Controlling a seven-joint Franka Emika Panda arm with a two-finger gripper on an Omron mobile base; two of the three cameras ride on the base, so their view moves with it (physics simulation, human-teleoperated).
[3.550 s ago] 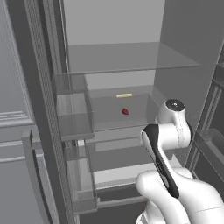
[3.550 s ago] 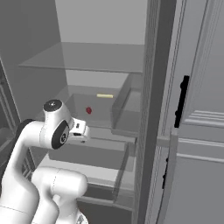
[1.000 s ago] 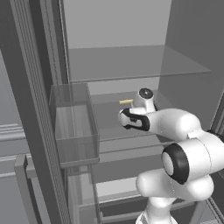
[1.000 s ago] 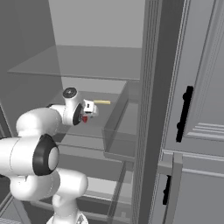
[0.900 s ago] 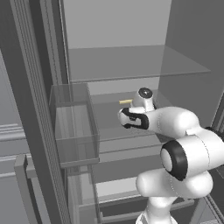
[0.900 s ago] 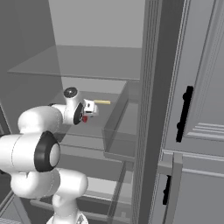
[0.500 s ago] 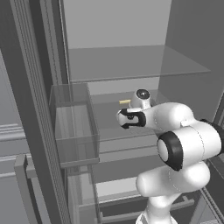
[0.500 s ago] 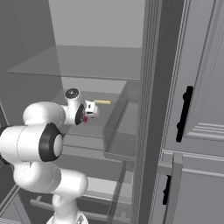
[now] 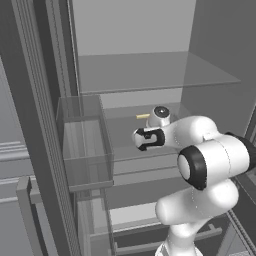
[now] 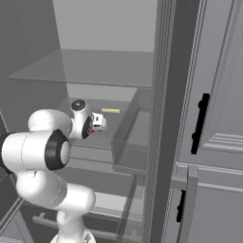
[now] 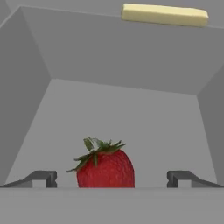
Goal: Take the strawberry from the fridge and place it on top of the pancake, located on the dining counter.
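The fridge [image 9: 150, 70] stands open in front of me, and my hand is reaching in over its middle glass shelf [image 10: 121, 118]. The strawberry [image 11: 106, 168], dark red with a green leafy cap, sits on that shelf between my two fingertips in the hand view. My gripper [image 11: 112, 179] is open, with a clear gap on each side of the berry. In the base views my gripper [image 9: 142, 139] [image 10: 97, 122] covers the berry. The pancake and the dining counter are out of view.
A pale-yellow stick [image 11: 164, 14] [image 9: 143, 116] [image 10: 110, 111] lies farther back on the same shelf. A clear door bin [image 9: 85, 145] hangs to the left. A second glass shelf [image 9: 165, 75] is above the hand. Light-grey cabinets with a black handle [image 10: 199, 123] stand on the right.
The arm has stretched from its folded pose into the fridge, bringing the hand to the strawberry. Over the last second the hand barely moved while the elbow shifted only a little.
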